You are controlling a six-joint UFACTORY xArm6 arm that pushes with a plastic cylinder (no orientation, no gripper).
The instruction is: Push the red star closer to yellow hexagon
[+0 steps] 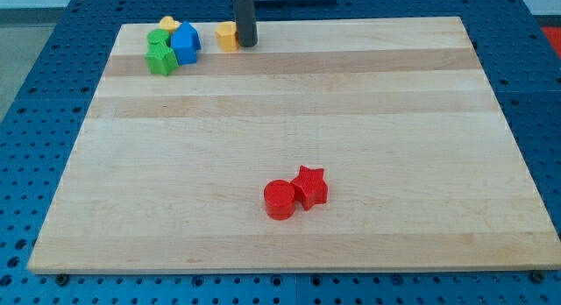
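The red star (pixel 310 185) lies on the wooden board (pixel 289 112) low in the view, a little right of centre, touching a red cylinder (pixel 280 200) on its lower left. The yellow hexagon (pixel 227 35) sits near the board's top edge, left of centre. My tip (pixel 247 44) stands right beside the yellow hexagon, on its right side, touching or nearly touching it. The tip is far from the red star, which lies well below it in the view.
A cluster sits at the board's top left: a blue block (pixel 185 43), two green blocks (pixel 161 58) and another yellow block (pixel 168 24) behind them. Blue perforated table surface (pixel 35 95) surrounds the board.
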